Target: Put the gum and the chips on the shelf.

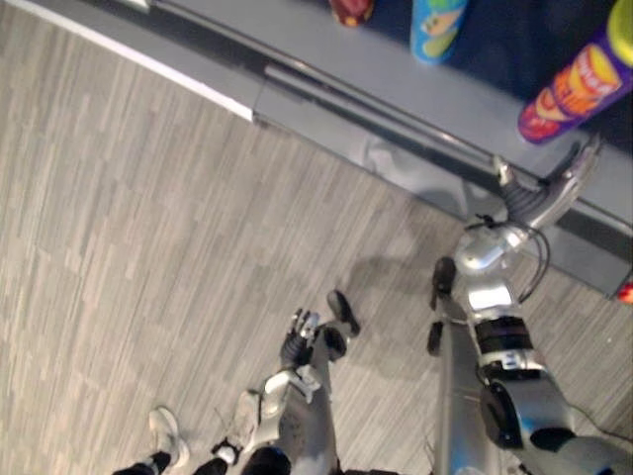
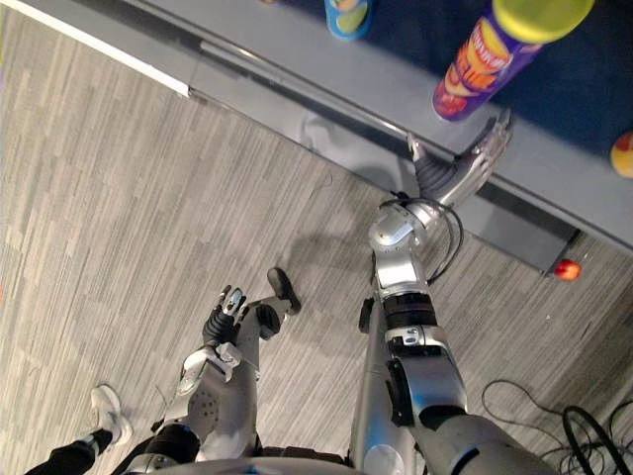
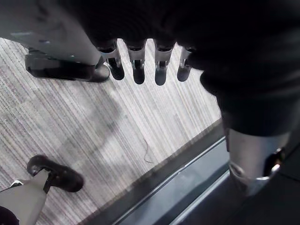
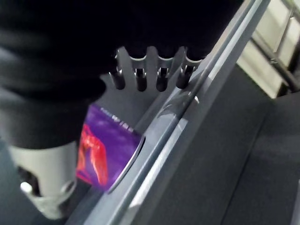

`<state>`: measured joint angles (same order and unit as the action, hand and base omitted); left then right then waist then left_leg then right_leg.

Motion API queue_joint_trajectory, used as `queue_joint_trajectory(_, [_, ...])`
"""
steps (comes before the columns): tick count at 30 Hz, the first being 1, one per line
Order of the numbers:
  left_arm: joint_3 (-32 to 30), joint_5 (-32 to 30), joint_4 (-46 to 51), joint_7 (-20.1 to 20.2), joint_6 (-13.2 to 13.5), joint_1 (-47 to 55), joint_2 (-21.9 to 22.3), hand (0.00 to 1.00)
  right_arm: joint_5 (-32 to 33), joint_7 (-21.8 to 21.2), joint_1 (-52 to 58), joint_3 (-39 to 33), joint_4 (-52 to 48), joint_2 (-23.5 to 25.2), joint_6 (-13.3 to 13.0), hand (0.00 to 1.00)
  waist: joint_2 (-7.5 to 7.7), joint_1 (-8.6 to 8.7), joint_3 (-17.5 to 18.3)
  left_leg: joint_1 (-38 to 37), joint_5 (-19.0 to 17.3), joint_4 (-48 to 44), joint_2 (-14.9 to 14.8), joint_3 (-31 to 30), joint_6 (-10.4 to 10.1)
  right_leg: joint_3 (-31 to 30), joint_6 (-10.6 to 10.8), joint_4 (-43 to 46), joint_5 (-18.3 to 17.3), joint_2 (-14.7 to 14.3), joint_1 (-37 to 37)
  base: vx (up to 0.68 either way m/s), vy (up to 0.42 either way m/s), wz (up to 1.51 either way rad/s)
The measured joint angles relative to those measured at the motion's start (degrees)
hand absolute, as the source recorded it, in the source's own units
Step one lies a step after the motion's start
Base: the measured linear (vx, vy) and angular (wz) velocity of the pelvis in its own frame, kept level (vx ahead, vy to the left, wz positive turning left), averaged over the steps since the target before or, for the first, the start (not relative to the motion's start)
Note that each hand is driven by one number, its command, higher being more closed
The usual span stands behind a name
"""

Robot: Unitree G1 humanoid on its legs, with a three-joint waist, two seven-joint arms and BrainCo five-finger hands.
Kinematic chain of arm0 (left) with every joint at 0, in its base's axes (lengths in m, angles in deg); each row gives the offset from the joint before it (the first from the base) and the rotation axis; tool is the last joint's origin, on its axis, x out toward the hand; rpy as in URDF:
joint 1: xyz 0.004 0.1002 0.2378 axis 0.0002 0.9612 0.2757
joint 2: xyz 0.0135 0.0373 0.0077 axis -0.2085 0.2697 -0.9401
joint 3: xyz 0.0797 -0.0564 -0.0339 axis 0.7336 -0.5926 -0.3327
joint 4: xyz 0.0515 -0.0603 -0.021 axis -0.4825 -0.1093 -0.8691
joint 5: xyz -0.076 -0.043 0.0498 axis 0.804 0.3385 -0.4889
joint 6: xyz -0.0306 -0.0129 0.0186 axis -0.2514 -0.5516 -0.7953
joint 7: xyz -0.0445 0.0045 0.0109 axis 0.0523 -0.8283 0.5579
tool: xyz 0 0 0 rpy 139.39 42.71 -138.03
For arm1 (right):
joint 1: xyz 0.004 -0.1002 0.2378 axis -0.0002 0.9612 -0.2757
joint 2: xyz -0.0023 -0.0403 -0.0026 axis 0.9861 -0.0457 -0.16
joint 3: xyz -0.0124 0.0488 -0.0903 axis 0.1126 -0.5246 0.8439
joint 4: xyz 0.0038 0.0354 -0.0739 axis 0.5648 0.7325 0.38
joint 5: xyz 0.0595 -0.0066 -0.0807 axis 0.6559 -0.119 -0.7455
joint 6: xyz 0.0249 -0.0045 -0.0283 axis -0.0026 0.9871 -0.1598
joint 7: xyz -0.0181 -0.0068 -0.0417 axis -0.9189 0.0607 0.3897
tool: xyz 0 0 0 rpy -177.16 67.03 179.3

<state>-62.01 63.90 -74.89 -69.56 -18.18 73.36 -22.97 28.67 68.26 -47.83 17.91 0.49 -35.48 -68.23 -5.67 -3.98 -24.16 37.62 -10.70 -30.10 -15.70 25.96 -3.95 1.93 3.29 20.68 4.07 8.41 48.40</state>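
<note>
Chips can point(image 2: 483, 54) stands upright on the shelf point(image 2: 297, 59) at 1 o'clock; placement judged complete. Right hand point(image 2: 473, 163), at the can's 5 o'clock, has straight fingers and holds nothing. Left hand point(image 2: 226, 315) hangs relaxed and empty at 7 o'clock.

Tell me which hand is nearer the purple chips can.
Right. The right hand reaches to the shelf edge just beside the purple chips can, fingers straight, not curled round it. The left hand hangs low over the floor, far from it.
</note>
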Motion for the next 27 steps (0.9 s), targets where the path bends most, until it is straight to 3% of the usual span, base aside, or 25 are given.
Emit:
queue_joint_trajectory(4, [-4.3, -2.4, -4.7, -1.8, -1.2, -0.8, 0.7, 0.00, 9.5, -1.1, 2.9, -3.4, 5.2, 0.7, -2.6, 0.00, 0.23, 0.33, 1.3, -5.1, -1.0, 0.5, 0.1, 0.0, -0.1, 0.7, 0.2, -2.4, -0.2, 0.1, -6.1, 0.01, 0.034, -0.04])
queue_joint_trajectory(8, [-10.2, -6.6, -10.3, -4.4, -1.8, -1.5, 1.4, 0.00, 21.4, -3.9, 8.0, -9.7, 13.9, 2.8, -3.1, 0.00, 0.95, 0.74, 3.0, -11.3, -1.4, 2.5, 0.5, 0.1, -0.4, 2.1, 0.2, -5.3, -0.2, 0.4, -13.0, 0.03, 0.018, -0.01])
queue_joint_trajectory(13, [-11.7, -12.6, -15.7, -8.5, -2.8, -2.0, 1.5, 0.00, 27.5, -8.4, 19.9, -9.8, 15.9, 7.6, -4.6, 0.00, 2.08, 1.22, 7.6, -16.9, -1.6, 5.6, 0.5, 0.8, -0.9, 4.5, 0.2, -9.2, 0.2, 0.3, -18.9, 0.09, 0.007, -0.06])
queue_joint_trajectory(15, [-11.8, -15.4, -15.8, -10.0, -3.1, -1.8, 1.4, 0.00, 27.6, -13.3, 25.1, -7.5, 16.6, 8.9, -5.8, 0.00, 3.17, 1.90, 9.6, -20.0, -1.4, 7.5, 0.6, 1.1, -1.3, 4.9, 0.7, -11.3, 0.5, -0.1, -22.2, 0.11, -0.006, -0.02])
queue_joint_trajectory(20, [-13.1, -21.4, -18.0, -12.4, -3.0, -1.8, 1.1, 0.00, 26.6, -24.4, 35.5, -3.1, 13.9, 6.8, -8.6, 0.00, 4.54, 2.56, 14.3, -25.6, -1.0, 11.2, 1.4, -0.1, -2.0, 6.3, 1.7, -16.0, 1.3, -0.5, -29.5, 0.11, -0.001, 0.06])
queue_joint_trajectory(21, [-13.4, -24.0, -18.0, -13.0, -3.0, -0.9, 0.9, 0.00, 26.6, -28.8, 39.1, -0.7, 12.9, 5.8, -9.2, 0.00, 5.13, 2.96, 15.6, -27.2, -0.7, 12.8, 2.3, -0.4, -2.4, 6.6, 2.1, -17.5, 1.5, -0.4, -31.3, 0.07, -0.004, 0.10])
queue_joint_trajectory(27, [-12.9, -30.8, -20.3, -11.5, -3.1, 4.2, -2.5, 0.00, 29.7, -43.8, 44.9, 4.2, 19.3, 2.7, -9.8, 0.00, 6.64, 4.56, 18.4, -31.4, 0.5, 18.0, 5.0, -3.3, -2.8, 6.9, 2.9, -24.6, 4.2, -0.3, -37.0, 0.05, -0.015, 0.05])
